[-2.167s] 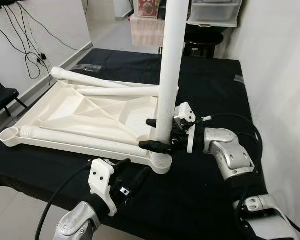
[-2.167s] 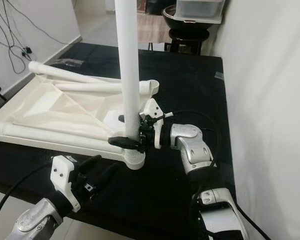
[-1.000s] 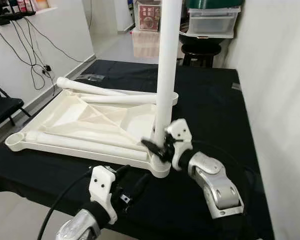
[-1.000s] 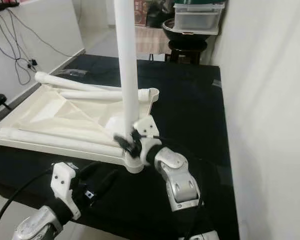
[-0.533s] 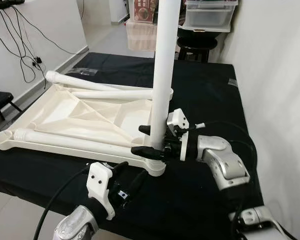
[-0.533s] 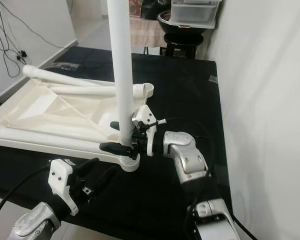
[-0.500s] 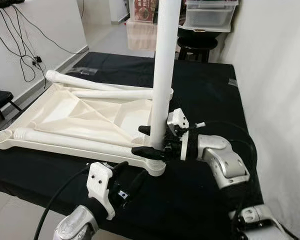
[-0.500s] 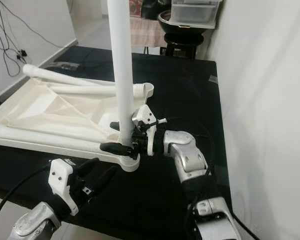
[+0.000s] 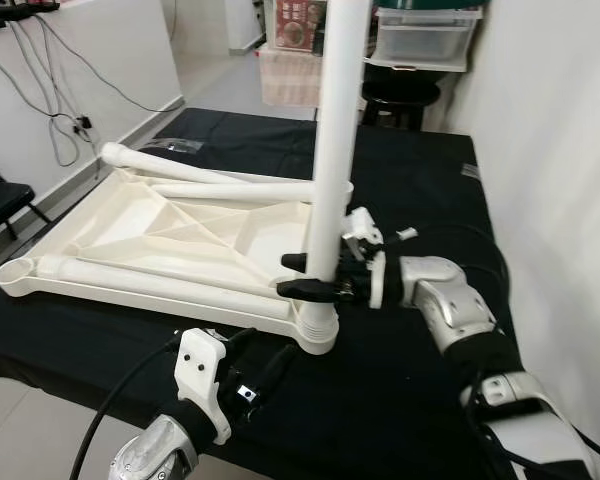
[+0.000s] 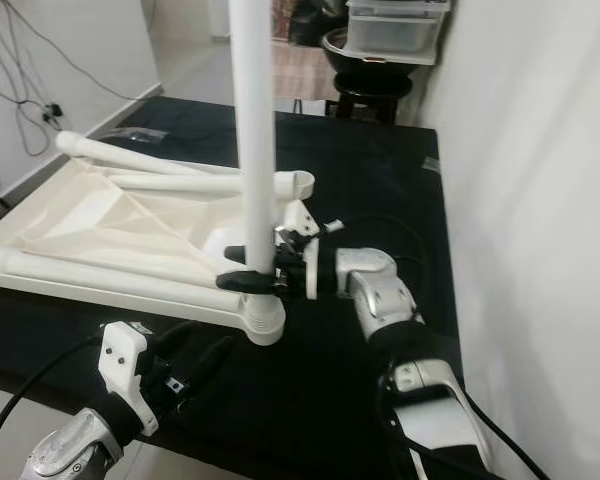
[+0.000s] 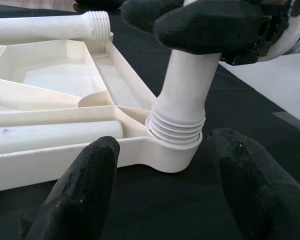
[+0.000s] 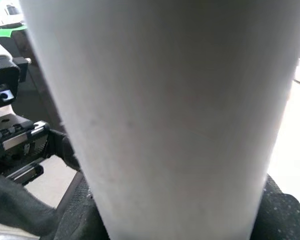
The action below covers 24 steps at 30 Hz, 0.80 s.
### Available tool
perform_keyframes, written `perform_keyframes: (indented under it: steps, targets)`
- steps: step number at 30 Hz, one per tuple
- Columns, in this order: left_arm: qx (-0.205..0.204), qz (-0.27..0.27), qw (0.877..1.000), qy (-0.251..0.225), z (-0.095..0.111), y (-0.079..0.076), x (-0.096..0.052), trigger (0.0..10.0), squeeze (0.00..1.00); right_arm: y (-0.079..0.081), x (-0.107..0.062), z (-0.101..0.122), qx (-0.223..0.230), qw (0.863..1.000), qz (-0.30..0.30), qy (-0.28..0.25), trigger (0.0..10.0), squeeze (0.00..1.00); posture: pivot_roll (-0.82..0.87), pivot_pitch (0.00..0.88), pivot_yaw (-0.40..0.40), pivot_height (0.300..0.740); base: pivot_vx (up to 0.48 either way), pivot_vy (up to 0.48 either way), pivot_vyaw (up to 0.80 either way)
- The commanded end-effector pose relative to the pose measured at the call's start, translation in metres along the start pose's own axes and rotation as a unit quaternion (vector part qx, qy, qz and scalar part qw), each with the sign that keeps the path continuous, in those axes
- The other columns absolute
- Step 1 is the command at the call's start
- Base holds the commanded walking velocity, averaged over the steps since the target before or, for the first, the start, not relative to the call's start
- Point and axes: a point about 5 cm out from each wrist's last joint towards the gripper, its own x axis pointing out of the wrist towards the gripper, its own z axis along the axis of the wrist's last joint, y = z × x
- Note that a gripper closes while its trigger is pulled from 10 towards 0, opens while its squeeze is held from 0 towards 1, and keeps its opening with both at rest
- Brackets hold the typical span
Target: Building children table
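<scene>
One leg [image 9: 335, 130] is upright in the near-right corner socket [image 9: 318, 332] of the tabletop [image 9: 170, 225], which lies underside-up on the black table [image 9: 420, 190] so the sockets face up for threading. Right gripper [image 9: 308, 276] is clamped round that leg low down, just above the socket, one finger either side and both touching the plastic; the low hold likely keeps the leg square to the threads while it's turned. Left wrist view shows several thread rings [image 11: 176, 131] of the leg exposed above the socket collar, so my read is it's not fully screwed home. Right wrist view is mostly the white leg [image 12: 160, 115] pressed close against the camera, consistent with a tight grasp. Left gripper [image 9: 260, 365] sits at the table's near edge, near the same corner, fingers [image 11: 85, 190] spread wide and holding nothing; probably staged to brace the tabletop against rotating. Three more legs lie loose in the tabletop's underside: long one [image 9: 170, 286] along the near edge, threaded end by the near-left socket [image 9: 18, 271], and two [image 9: 235, 187] toward the far edge. Task looks early, first of four legs going in. Risk: a tall leg held low can tilt and cross-thread.
</scene>
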Motion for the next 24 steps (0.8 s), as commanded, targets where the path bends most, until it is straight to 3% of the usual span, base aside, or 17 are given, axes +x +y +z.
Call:
perform_keyframes:
  steps: [1,2,3,5,6,7,8,10,14,18,19,20,21,23,24]
  targets:
    - [-0.004,0.001,1.0,0.006,-0.002,0.0,-0.001,10.0,0.0,0.004,-0.008,-0.01,0.016,0.999,-0.033,0.002,0.0,0.0,0.01,0.078,-0.024,0.74,0.0,0.0,0.0]
    - [-0.005,0.0,1.0,0.006,-0.002,0.0,-0.002,10.0,0.0,0.006,-0.003,-0.019,0.014,0.985,-0.169,0.008,0.0,0.0,0.01,0.082,-0.033,0.74,0.0,0.0,0.0]
    - [-0.005,0.0,1.0,0.006,-0.002,0.0,-0.002,10.0,0.0,0.006,-0.003,-0.019,0.014,0.985,-0.169,0.008,0.0,0.0,0.01,0.082,-0.033,0.74,0.0,0.0,0.0]
    - [-0.005,0.0,1.0,0.006,-0.002,0.0,-0.003,10.0,0.0,0.004,0.003,-0.023,0.011,0.956,-0.292,0.002,0.0,0.0,0.01,0.083,-0.034,0.74,0.0,0.0,0.0]
    - [-0.006,0.0,1.0,0.006,-0.002,0.0,-0.003,10.0,0.0,0.022,0.01,-0.043,0.046,0.933,-0.357,0.027,0.0,0.0,-0.01,0.099,-0.027,0.74,0.0,0.0,0.0]
    - [-0.006,0.0,1.0,0.006,-0.002,0.0,-0.003,10.0,0.0,0.022,0.01,-0.043,0.046,0.933,-0.357,0.027,0.0,0.0,-0.01,0.099,-0.027,0.74,0.0,0.0,0.0]
    - [-0.007,-0.001,1.0,0.007,-0.002,0.001,-0.004,10.0,0.0,0.028,0.012,-0.044,0.034,0.924,-0.379,0.039,0.0,0.0,-0.02,0.084,-0.014,0.74,0.0,0.0,0.0]
    - [-0.012,0.0,1.0,0.006,-0.003,0.002,-0.003,10.0,0.0,0.025,0.014,-0.049,0.064,0.913,-0.399,0.057,0.0,0.0,-0.02,0.073,-0.021,0.74,0.0,0.0,0.0]
    - [-0.006,-0.008,1.0,0.011,-0.003,0.001,-0.003,10.0,0.0,0.028,0.022,-0.054,0.036,0.924,-0.371,0.084,0.0,0.0,0.0,0.076,-0.026,0.74,0.0,0.0,0.0]
    - [-0.007,0.005,1.0,0.006,-0.003,0.002,-0.004,10.0,0.0,0.03,0.021,-0.051,0.039,0.925,-0.369,0.076,0.0,0.0,-0.01,0.073,-0.022,0.74,0.0,0.0,0.0]
    - [-0.008,0.008,1.0,0.004,-0.003,0.003,-0.005,10.0,0.0,0.031,0.02,-0.05,0.043,0.921,-0.38,0.074,4.0,0.0,0.0,0.066,-0.021,0.74,0.0,0.0,0.0]
    - [-0.008,0.008,1.0,0.004,-0.003,0.003,-0.005,10.0,0.0,0.031,0.02,-0.05,0.043,0.921,-0.38,0.074,4.0,0.0,0.0,0.066,-0.021,0.74,0.0,0.0,0.0]
    - [-0.009,0.007,1.0,0.005,-0.003,0.003,-0.005,10.0,0.0,0.031,0.019,-0.049,0.052,0.922,-0.379,0.061,10.0,0.0,-0.01,0.061,-0.014,0.74,0.0,0.0,0.0]
    - [-0.009,0.004,1.0,0.006,-0.003,0.003,-0.004,10.0,0.0,0.033,0.02,-0.046,0.059,0.919,-0.385,0.054,10.0,0.0,-0.01,0.061,-0.014,0.74,0.0,0.0,0.0]
    - [-0.008,0.0,1.0,0.008,-0.003,0.003,-0.004,10.0,0.0,0.036,0.026,-0.04,0.069,0.939,-0.334,0.032,10.0,1.0,0.0,0.06,-0.008,0.74,0.0,0.0,0.0]
